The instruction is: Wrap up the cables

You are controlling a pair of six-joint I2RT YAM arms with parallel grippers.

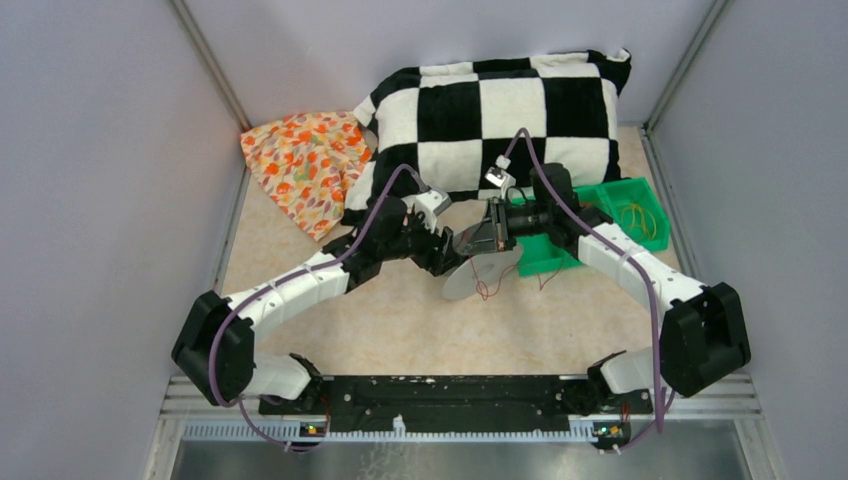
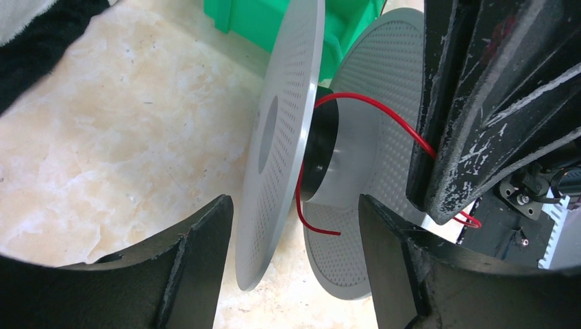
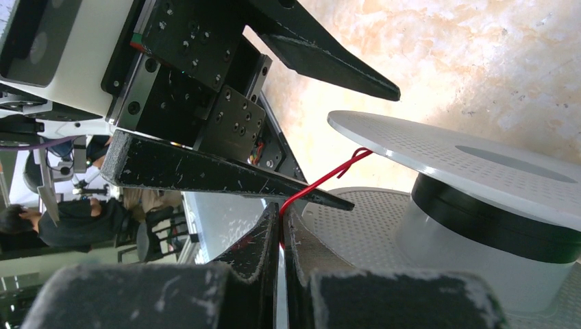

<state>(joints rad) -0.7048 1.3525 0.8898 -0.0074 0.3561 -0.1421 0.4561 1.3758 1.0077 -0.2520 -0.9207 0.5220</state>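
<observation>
Winding step in hand. The right hand (image 3: pixel 281 214) is clenched on the red cable (image 3: pixel 322 179), which leads to the hub of the spool (image 2: pixel 281 137) at mid-table. The left hand (image 2: pixel 296 219) is released, astride the flange. The next move likely calls for a taut turn around the hub.

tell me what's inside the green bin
Inside the green bin, a loose tangle of thin yellow cables lies on its floor. The right arm covers the bin's left part, so anything there cannot be seen.
</observation>
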